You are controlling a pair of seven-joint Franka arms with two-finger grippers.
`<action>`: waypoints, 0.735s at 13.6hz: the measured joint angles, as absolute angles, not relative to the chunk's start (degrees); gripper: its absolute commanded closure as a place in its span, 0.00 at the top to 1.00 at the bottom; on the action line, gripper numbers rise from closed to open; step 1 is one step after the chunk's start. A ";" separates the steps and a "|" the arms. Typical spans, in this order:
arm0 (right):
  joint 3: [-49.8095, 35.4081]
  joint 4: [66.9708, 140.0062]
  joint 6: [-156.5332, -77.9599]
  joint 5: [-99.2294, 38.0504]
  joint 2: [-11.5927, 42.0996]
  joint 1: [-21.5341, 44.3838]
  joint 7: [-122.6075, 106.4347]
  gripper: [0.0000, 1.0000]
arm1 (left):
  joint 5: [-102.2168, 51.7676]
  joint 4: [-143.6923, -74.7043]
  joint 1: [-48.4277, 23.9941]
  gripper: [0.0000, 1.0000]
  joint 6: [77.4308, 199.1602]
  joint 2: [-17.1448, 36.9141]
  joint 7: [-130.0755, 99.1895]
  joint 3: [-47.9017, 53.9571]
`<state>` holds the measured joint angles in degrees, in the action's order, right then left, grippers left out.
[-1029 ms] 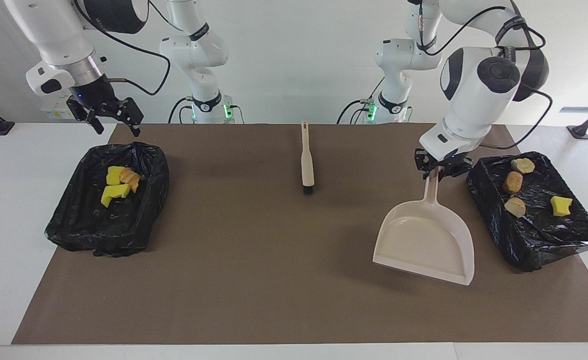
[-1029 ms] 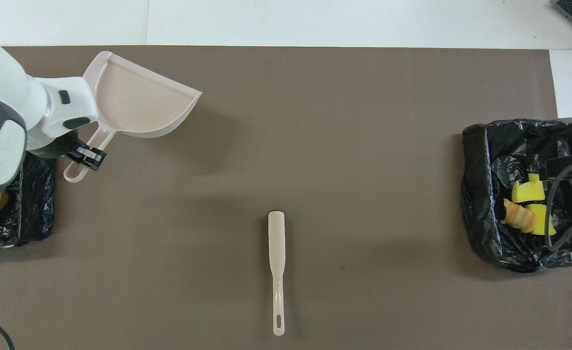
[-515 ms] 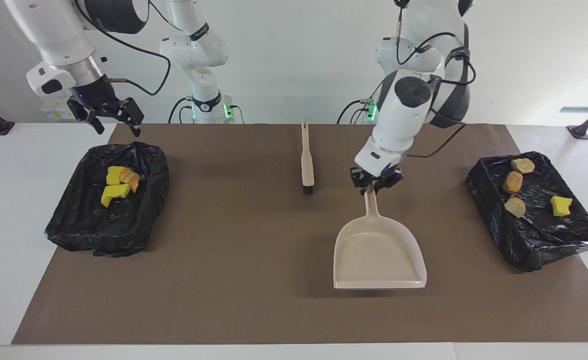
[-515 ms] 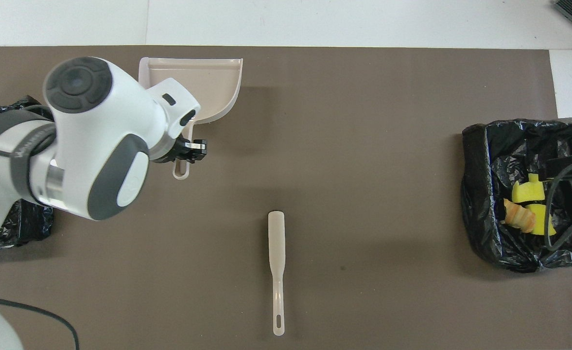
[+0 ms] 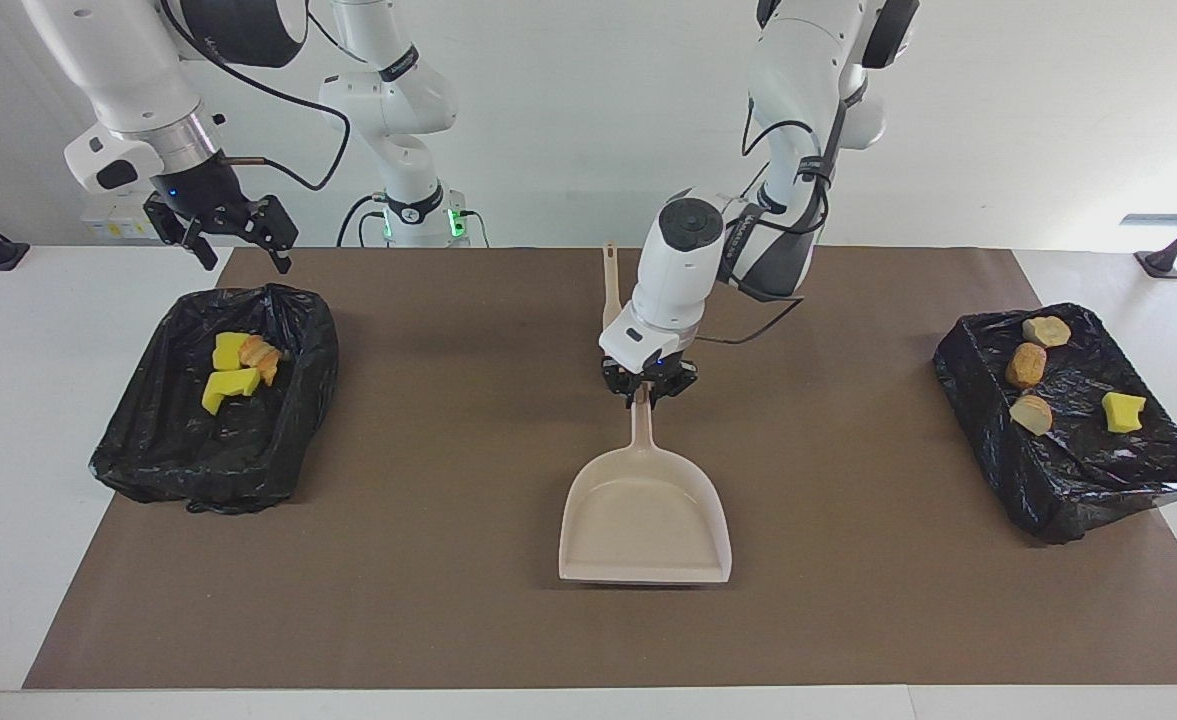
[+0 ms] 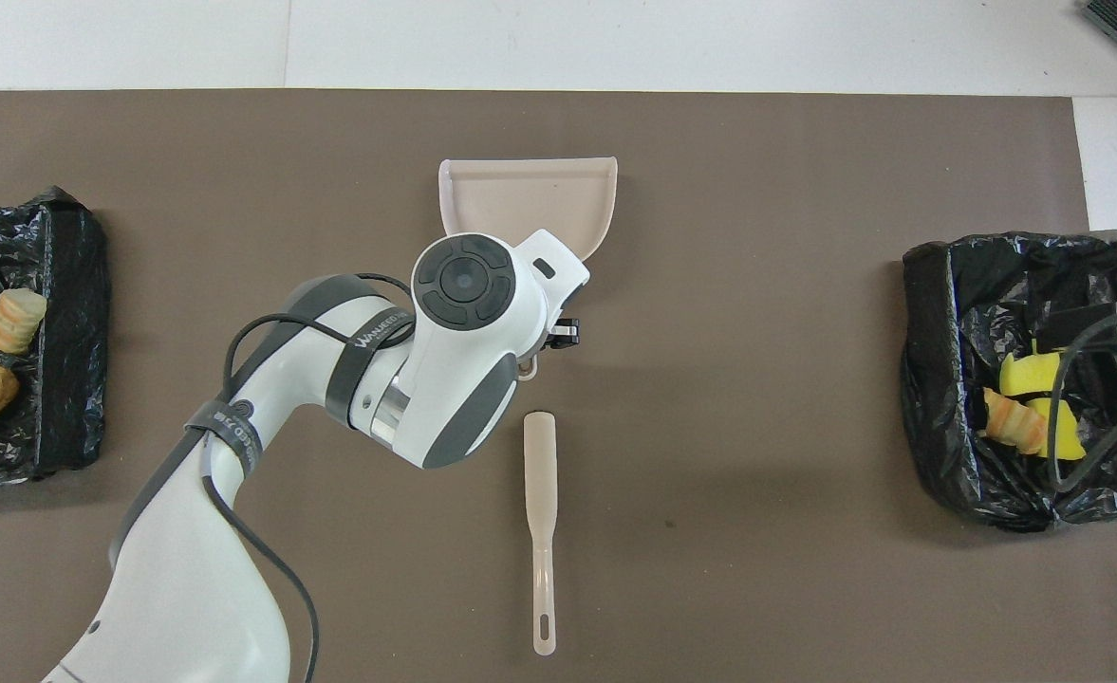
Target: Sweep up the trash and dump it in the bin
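Trash is all bagged, none on the mat. Three pieces, two yellow sponge bits [image 5: 229, 372] and a tan lump [image 5: 261, 357], sit in the black-lined bin [image 5: 213, 400] at the right arm's end of the table. Four more, three tan lumps [image 5: 1028, 365] and one yellow sponge piece [image 5: 1122, 411], lie on the black bag [image 5: 1073, 420] at the left arm's end.

Left gripper [image 5: 648, 388] is over the middle of the brown mat [image 5: 448, 480], well apart from both trash piles, clenched on the handle of the beige dustpan [image 5: 645, 515]. Pan mouth points away from the robots. Can't tell whether the pan rests flat on the mat or is just above it.

Right gripper [image 5: 233, 232] hangs over the bin, fingers spread, holding nothing, above the three pieces and not touching them. This arm is waiting.

Brush [image 6: 541, 512] lies on the mat nearer the robots than the pan.

Hidden: in the facing view the left arm's wrist covers most of the brush. Overhead, the left arm covers the pan handle and grip, the left-end bag is cut by the frame edge with only two lumps showing, and the right gripper's cables cross the bin.
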<state>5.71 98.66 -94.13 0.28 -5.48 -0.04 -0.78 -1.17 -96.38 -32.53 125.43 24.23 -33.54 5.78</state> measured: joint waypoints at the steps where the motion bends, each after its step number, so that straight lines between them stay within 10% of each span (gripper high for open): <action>1: 5.71 98.66 -94.13 0.28 -5.48 -0.05 -0.78 1.00 | -1.17 -96.38 -33.04 0.99 125.84 25.08 -34.75 5.80; 10: 5.71 98.66 -94.13 0.27 -5.48 -0.05 -0.78 1.00 | -1.23 -95.42 -26.02 1.00 124.87 20.72 -36.00 3.69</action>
